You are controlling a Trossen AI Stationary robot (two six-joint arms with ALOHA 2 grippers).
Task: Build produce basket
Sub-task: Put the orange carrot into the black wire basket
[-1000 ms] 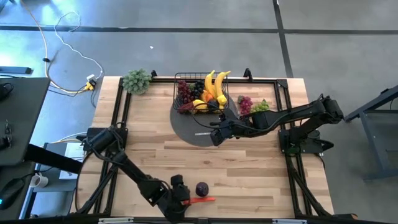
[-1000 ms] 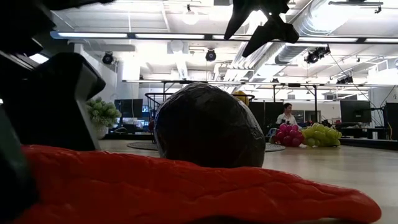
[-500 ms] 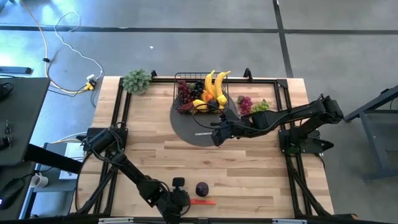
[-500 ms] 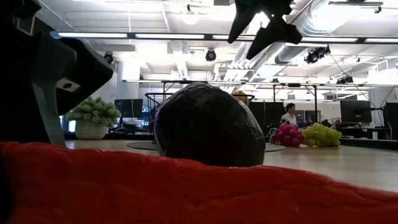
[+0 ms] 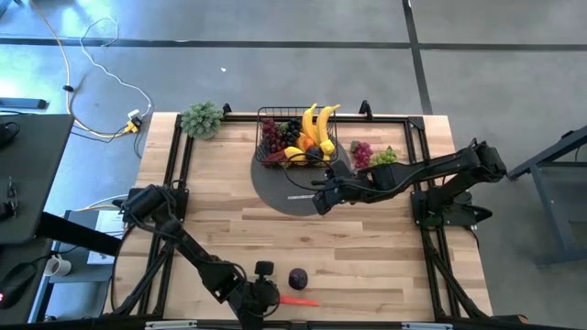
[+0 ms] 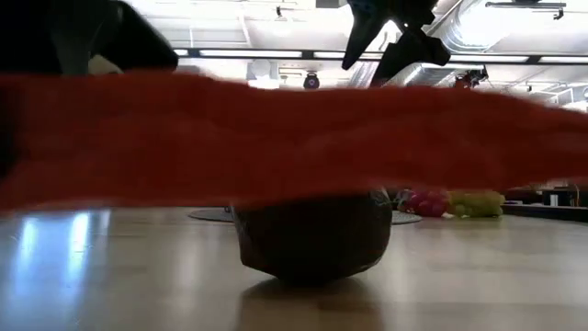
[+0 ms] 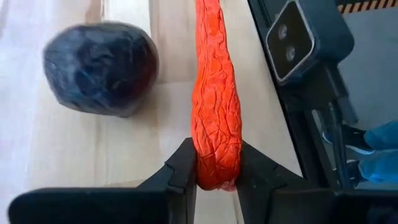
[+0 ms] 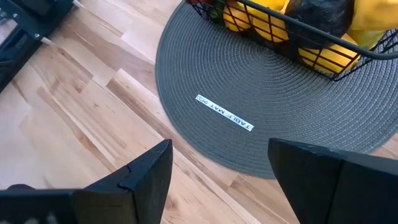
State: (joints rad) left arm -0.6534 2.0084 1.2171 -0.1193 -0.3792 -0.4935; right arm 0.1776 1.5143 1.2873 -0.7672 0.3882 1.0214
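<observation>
My left gripper is near the table's front edge, shut on a wrinkled red chilli, which shows as a blurred red band across the low view. A dark plum rests on the wood just beyond it. The black wire basket stands on a grey round mat at the far middle, holding bananas, grapes and lemons. My right gripper hangs open above the mat's near edge, holding nothing. My left gripper pinches the chilli's thick end between its two fingers, which come slanting down from the table's left and lie across it. The chilli juts out past the fingers toward the right, roughly level and lifted clear of the table.
Red grapes and green grapes lie right of the basket. A pale-green leafy bunch sits at the far left corner. A small camera unit stands at the near edge beside the chilli. Black frame rails run along the table's sides.
My left gripper has shut on the chilli's thick end, rolled a little and then risen. The chilli, which lay on the wood beside the plum, now hangs clear above the table. The plum has stayed in place.
</observation>
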